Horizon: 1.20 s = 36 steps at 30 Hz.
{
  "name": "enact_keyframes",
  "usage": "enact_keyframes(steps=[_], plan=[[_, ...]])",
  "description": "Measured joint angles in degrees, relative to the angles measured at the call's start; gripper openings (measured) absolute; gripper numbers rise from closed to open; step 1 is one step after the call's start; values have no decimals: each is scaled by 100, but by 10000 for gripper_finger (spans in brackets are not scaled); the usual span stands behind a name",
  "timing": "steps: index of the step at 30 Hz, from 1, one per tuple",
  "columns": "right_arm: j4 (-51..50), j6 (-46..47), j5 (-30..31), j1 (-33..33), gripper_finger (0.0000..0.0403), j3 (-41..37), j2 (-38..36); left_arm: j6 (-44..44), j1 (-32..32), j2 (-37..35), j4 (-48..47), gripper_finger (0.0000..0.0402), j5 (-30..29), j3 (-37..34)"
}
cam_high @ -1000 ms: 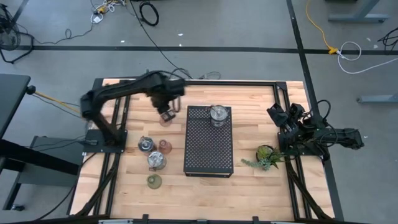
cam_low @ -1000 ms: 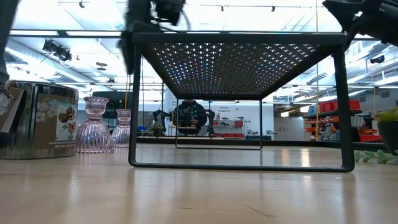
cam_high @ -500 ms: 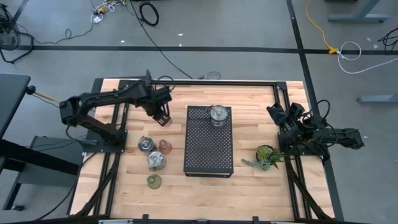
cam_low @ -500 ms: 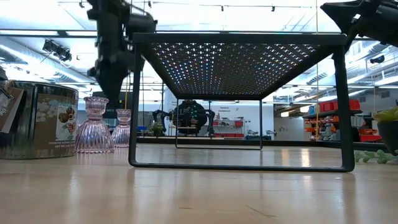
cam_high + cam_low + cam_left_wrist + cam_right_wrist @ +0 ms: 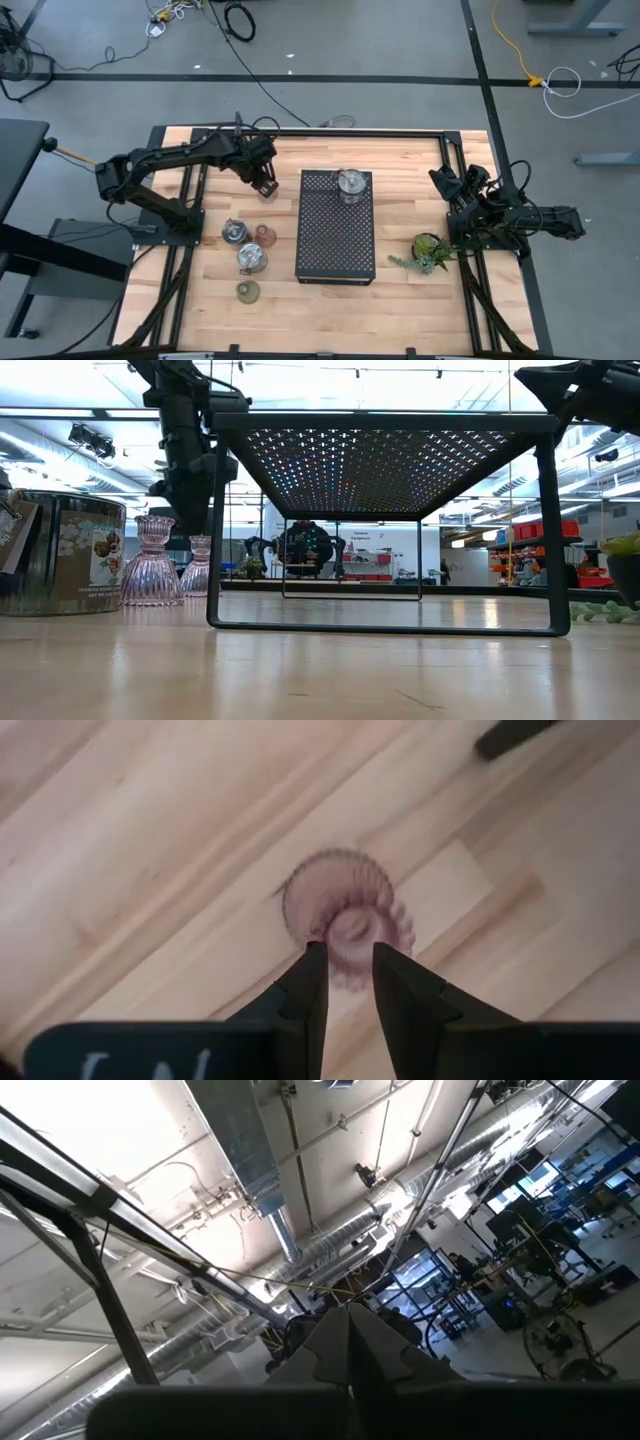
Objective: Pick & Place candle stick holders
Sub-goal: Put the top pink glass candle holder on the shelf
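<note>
With the left gripper lowered over a pinkish-red candle stick holder on the table left of the black perforated stand, fingers narrowly parted above its top and not yet clamped, an off-centre closure could tip the glass; right gripper parked, closed.

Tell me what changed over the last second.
The left gripper came down over a pink holder; its fingers now hover above the holder's top, not yet closed on it. The clear holder on the rack, the four holders in the left cluster, the plant and the parked right arm did not move.
</note>
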Motion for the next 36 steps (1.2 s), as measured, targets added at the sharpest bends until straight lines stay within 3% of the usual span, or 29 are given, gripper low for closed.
enact_keyframes(steps=[17,22,28,32,36], plan=[[-9,0,0,0,6,0,0,86,52,738,202,83,-68,33],[-41,0,-1,0,6,0,0,90,60,835,302,41,-23,33],[-77,0,-1,-1,6,0,0,46,150,847,202,39,312,52],[-79,0,1,-2,6,0,0,143,104,895,-419,37,356,453],[-90,0,37,0,6,0,0,439,0,900,-1138,24,397,1317]])
